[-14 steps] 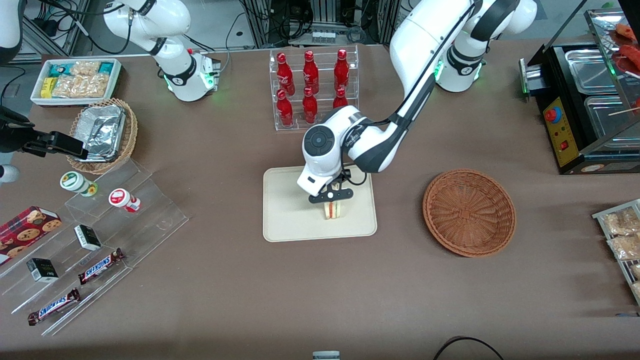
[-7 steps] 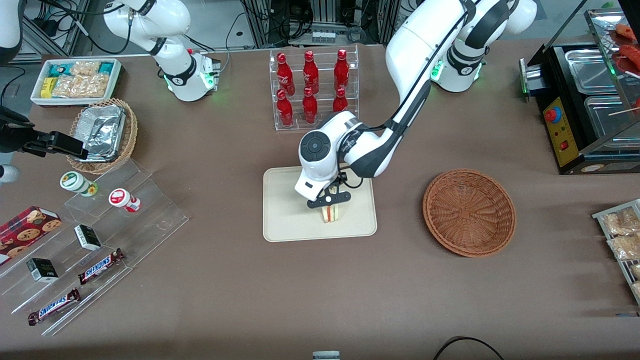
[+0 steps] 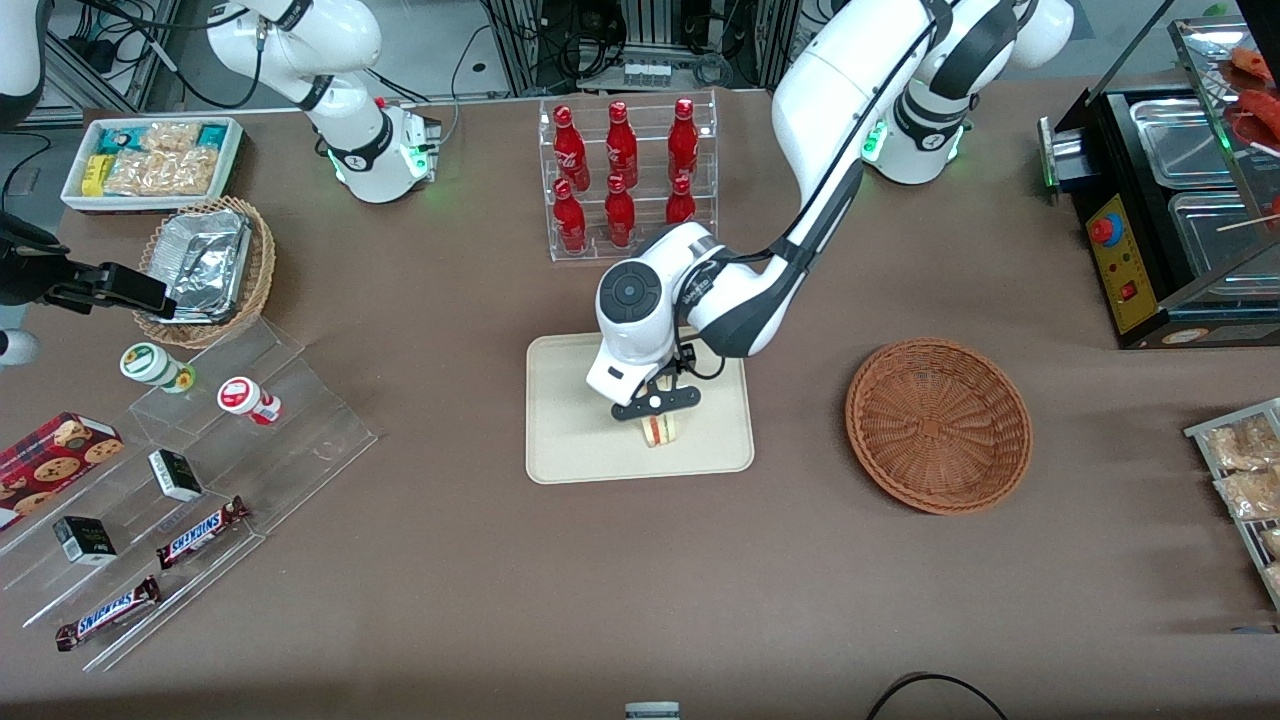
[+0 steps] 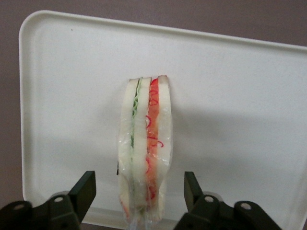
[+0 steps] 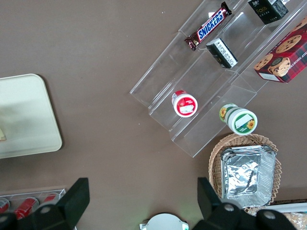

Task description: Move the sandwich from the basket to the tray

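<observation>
- The left wrist view showed the gripper (image 4: 138,191) released, its fingers (image 4: 85,189) clear of the sandwich (image 4: 145,153) on either side; the front view hid that gap.
- The sandwich stood on edge on the tray (image 3: 570,440), near its middle.
- The basket (image 3: 938,425) sat well apart, toward the working arm's end.

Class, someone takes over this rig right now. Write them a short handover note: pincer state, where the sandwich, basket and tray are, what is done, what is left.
Pincer: open, low over the tray, fingers standing clear of the sandwich on either side.
Sandwich: standing on edge on the tray, released.
Basket: toward the working arm's end of the table, nothing in it.
Done: sandwich moved from basket to tray.
Left: probably only lifting the pincer straight up, taking care not to tip the sandwich.
</observation>
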Motion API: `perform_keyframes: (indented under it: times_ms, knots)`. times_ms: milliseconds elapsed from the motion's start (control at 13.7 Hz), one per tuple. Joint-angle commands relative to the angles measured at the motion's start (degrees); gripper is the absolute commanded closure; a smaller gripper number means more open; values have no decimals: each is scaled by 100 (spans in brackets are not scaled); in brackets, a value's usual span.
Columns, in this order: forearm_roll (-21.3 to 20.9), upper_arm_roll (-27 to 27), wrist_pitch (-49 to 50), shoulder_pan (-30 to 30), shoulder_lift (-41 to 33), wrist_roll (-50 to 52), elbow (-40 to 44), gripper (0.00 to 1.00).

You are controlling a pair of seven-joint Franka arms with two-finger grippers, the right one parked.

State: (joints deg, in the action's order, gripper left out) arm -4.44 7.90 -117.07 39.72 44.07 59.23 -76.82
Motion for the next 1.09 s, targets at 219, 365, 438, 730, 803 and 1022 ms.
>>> perform_keyframes:
  times_ms: [219,365,438,730,803,1022]
  knots:
    - [-75,-43,1061,-87,-302,-235,649,0]
    - [-48,-43,1475,-305,-538,-297,739,0]
    - [-40,-17,1494,-559,-705,-324,660,0]
    - [31,-8,1459,-1183,-1496,-1411,-410,0]
    - [100,-8,1425,-1307,-1663,-1640,-639,0]
    - [162,-8,1039,-1869,-2365,-2404,-1605,0]
